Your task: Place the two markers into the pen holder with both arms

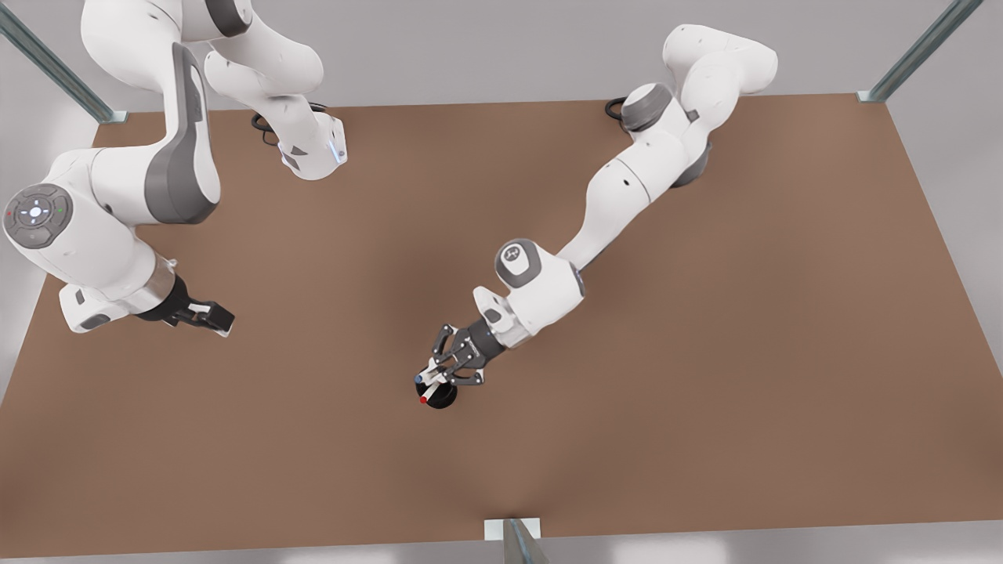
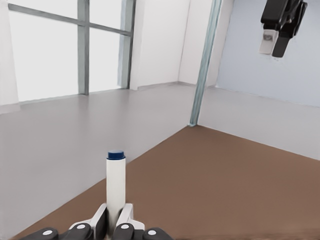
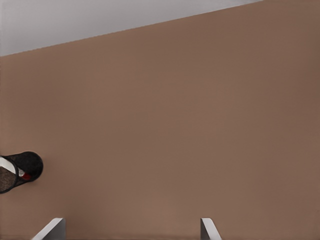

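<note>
The left pincer (image 1: 440,374), low at the front view's center, is clamped on the blue-capped marker (image 2: 115,187) right above the pen holder (image 1: 439,395), where the red-capped marker (image 1: 424,399) already sits. The right pincer (image 1: 213,317), at that view's left, hangs spread and empty over the brown bench (image 1: 705,352).

The brown worktop (image 3: 165,125) takes up most of the right wrist view, with its far edge running against a pale grey wall. The black mesh pen holder (image 3: 22,170) stands on the worktop well inside that edge, and a white-barrelled marker (image 3: 9,165) with a touch of red beside it leans inside the cup. The right gripper (image 3: 131,229) shows as two pale fingertips (image 3: 52,227) spread wide apart over bare worktop, well away from the holder.
</note>
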